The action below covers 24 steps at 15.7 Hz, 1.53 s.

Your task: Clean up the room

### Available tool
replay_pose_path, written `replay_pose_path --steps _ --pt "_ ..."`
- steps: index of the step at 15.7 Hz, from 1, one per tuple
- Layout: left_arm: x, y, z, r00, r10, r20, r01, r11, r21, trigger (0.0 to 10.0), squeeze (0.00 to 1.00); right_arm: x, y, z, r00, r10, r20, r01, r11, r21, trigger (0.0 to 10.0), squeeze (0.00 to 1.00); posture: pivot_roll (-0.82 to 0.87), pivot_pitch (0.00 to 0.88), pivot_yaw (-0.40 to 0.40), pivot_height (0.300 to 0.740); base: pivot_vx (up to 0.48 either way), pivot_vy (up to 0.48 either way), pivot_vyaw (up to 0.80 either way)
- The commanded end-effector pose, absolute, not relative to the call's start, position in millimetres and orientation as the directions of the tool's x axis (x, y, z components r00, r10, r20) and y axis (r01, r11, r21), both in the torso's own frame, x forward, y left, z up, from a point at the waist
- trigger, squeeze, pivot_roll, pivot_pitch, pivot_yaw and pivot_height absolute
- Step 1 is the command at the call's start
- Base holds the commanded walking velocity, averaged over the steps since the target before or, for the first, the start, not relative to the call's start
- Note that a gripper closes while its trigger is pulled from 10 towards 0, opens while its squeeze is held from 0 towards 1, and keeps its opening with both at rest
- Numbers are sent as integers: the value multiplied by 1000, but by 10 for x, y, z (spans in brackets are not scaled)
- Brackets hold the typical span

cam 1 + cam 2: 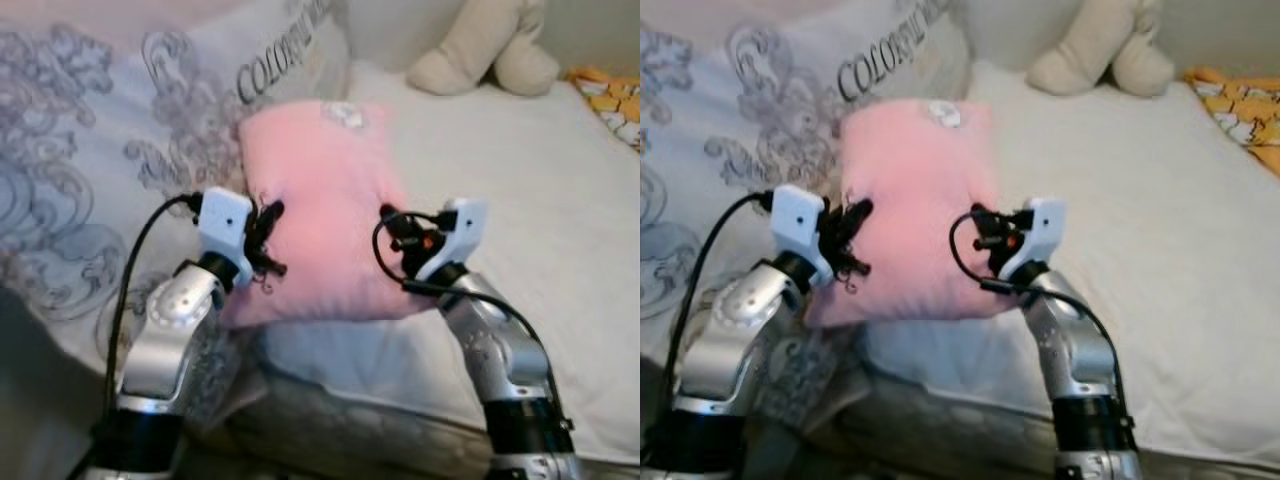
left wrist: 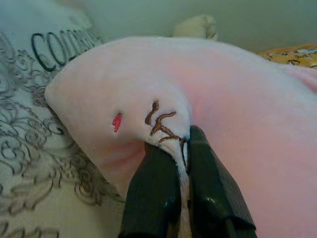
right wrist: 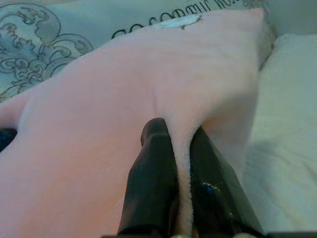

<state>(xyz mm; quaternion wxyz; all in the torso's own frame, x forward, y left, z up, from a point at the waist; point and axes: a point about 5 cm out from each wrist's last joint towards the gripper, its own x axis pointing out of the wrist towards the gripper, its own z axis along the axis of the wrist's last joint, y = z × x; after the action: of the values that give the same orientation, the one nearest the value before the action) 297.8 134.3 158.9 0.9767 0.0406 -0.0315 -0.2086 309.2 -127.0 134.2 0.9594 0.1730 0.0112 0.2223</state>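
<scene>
Both end effectors pinch folds of the pink pillow (image 1: pixel 320 210): the left end effector (image 1: pixel 268 240) grips its left edge, the right end effector (image 1: pixel 392 238) its right edge. The pillow sits over the white bed (image 1: pixel 540 200), beside a patterned grey cushion (image 1: pixel 110 130) on the left

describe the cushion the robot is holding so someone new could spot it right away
On the white bed, beside the big grey patterned pillow with black lettering, is a pink cushion. The left hand and right hand each pinch one of its sides. It is the one pink, plush thing, unlike the beige soft toy behind it.
</scene>
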Motion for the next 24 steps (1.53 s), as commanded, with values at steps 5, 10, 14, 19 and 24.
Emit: replay_pose_path --steps 5,10,14,19,24 --pt "3001 1378 1661 916 -394 71 385 916 116 10000 0 3084 -1282 1370 907 415 68 -414 849 328 10000 0 30 0 43 740 0 0 0" --pt "3009 1413 1612 922 -383 49 374 917 136 10000 0 3099 -1277 1331 906 420 54 -414 850 327 10000 0 35 0 39 740 0 0 0" --pt "3273 1404 1589 926 -376 26 362 907 216 10000 0 3345 -1269 1226 911 413 8 -396 867 302 10000 0 32 0 35 740 0 0 0" --pt "3726 1323 1460 934 -352 -56 351 881 317 10000 0 3810 -1450 1269 955 273 -120 -248 950 189 10000 0 48 135 -10 740 0 0 0" --pt "3757 1563 1259 961 -249 -122 272 757 594 10000 0 3694 -1358 901 930 262 -258 -206 953 223 10000 0 24 272 -1 740 0 0 0"
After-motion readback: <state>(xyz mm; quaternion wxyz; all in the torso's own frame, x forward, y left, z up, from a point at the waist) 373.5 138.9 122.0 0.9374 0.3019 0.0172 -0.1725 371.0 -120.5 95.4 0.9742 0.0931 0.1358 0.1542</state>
